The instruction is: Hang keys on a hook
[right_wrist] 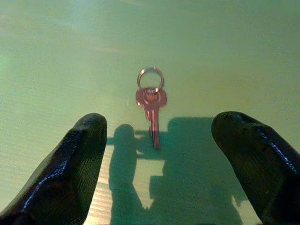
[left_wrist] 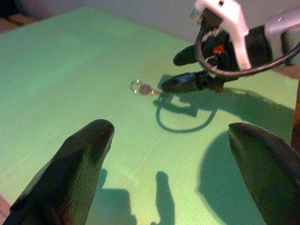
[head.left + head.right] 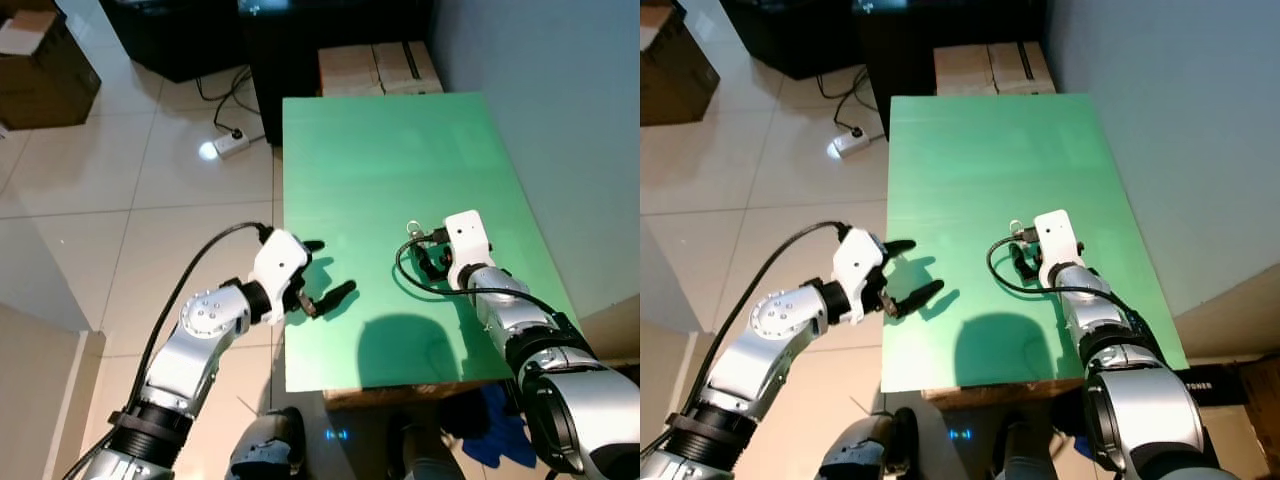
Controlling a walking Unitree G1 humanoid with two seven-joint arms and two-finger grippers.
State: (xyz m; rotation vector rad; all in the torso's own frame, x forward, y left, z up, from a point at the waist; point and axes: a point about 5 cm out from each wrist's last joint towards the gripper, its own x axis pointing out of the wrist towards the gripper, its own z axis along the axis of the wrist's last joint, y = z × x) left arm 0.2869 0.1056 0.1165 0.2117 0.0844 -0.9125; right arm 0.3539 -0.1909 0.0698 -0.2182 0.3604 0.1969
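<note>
**Right gripper lines up on the key**

Here's the pickup stage: the right gripper [image 1: 154, 154] sits low over the flat green tabletop [image 3: 380, 160], its two black fingers spread wide apart with nothing between them yet. The small reddish metal key on a round split ring [image 1: 151, 101] lies flat on the green surface, just ahead of the fingertips and centred between them, ring end pointing away, blade toward the gripper. By my read, the next move calls for easing forward and down, then closing on the key without skidding it across the smooth top. Over at the table's left edge, the left gripper [image 3: 322, 268] hangs with fingers parted too, well apart from the key. No hook to be made out so far.
</note>
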